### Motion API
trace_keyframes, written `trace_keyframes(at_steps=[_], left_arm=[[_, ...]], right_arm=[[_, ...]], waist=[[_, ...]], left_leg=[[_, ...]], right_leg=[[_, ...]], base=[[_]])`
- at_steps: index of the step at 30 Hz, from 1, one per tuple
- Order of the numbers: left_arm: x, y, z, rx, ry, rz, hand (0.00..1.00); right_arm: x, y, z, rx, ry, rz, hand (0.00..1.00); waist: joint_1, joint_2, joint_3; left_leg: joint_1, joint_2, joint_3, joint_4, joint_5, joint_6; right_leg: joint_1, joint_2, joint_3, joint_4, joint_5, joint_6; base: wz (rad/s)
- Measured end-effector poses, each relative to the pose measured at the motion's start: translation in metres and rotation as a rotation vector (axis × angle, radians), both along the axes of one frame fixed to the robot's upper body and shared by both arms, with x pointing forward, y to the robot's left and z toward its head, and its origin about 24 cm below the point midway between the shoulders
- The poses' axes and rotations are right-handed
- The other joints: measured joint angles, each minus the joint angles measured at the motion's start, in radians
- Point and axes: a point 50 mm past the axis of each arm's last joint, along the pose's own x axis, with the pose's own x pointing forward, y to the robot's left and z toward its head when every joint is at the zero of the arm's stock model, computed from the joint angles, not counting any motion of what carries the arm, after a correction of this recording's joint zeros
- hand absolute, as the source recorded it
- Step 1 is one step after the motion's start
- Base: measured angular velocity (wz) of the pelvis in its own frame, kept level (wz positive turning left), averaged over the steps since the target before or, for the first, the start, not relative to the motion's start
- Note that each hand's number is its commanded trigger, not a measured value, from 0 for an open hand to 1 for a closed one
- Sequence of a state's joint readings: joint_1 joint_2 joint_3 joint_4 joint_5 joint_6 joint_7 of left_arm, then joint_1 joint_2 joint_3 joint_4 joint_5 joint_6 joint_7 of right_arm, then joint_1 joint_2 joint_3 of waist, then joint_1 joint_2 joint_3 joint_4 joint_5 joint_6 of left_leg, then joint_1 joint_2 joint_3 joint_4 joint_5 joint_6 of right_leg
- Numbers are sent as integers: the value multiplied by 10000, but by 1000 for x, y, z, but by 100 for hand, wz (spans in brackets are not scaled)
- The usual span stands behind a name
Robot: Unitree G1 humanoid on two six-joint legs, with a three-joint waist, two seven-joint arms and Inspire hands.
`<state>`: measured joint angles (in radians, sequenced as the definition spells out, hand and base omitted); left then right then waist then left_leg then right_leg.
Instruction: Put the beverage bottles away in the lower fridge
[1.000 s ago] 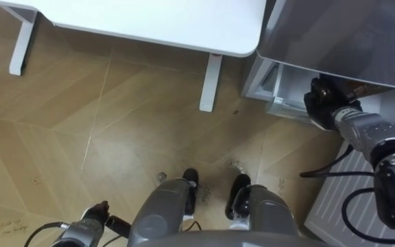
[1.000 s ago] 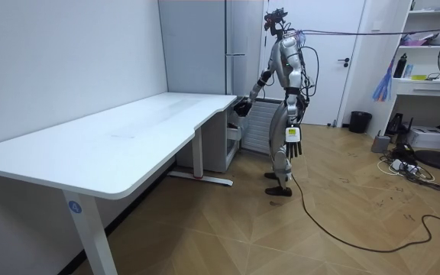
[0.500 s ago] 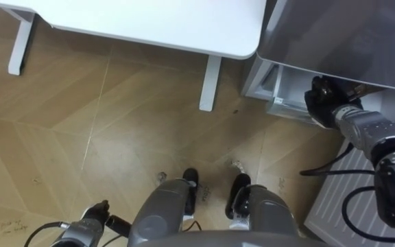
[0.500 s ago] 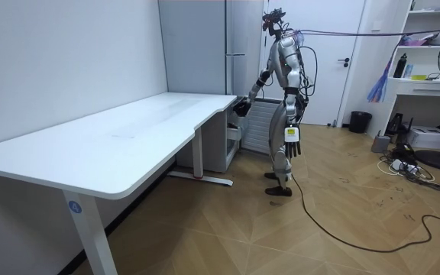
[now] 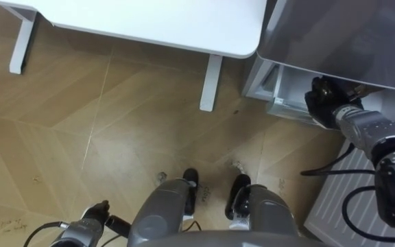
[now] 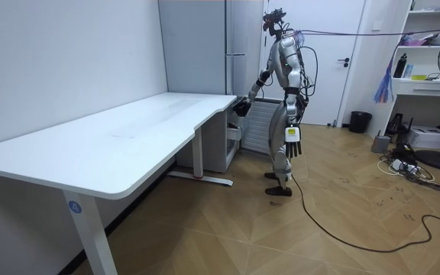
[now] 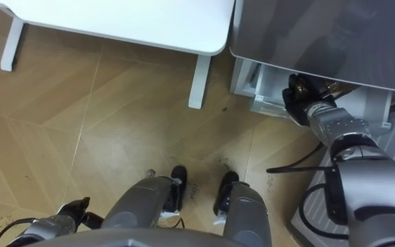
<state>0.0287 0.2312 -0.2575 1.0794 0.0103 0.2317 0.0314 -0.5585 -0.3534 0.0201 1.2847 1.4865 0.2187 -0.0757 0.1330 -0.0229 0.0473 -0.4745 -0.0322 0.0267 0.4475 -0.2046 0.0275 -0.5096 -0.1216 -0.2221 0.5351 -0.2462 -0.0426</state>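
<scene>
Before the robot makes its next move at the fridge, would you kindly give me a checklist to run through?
1. The lower fridge is open: ok.
2. The right hand is at its opening: ok.
3. A drink is in the right hand: cannot tell, the hand is partly hidden in the compartment.
4. The left hand is free, hanging open at the side: ok.
5. The white table is apart from the reaching arm: ok.

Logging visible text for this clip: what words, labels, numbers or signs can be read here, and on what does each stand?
No text here can be read.
On the leg of the white desk, a round blue sticker: too small to read.
On the left hand, a white tag: print too small to read.
</scene>
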Motion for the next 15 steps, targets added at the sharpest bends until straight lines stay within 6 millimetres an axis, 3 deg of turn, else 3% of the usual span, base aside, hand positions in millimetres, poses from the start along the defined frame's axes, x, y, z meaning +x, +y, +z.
trace_keyframes(at_steps=[15], left_arm=[[1, 0, 0, -3, -10, -6, 0]], right_arm=[[-1, -2, 0, -78, 3, -67, 0]], waist=[[-6, -12, 19]], left_leg=[[13, 11, -15, 17, 0, 0]], right_leg=[[46, 14, -32, -23, 5, -4]], base=[[0]])
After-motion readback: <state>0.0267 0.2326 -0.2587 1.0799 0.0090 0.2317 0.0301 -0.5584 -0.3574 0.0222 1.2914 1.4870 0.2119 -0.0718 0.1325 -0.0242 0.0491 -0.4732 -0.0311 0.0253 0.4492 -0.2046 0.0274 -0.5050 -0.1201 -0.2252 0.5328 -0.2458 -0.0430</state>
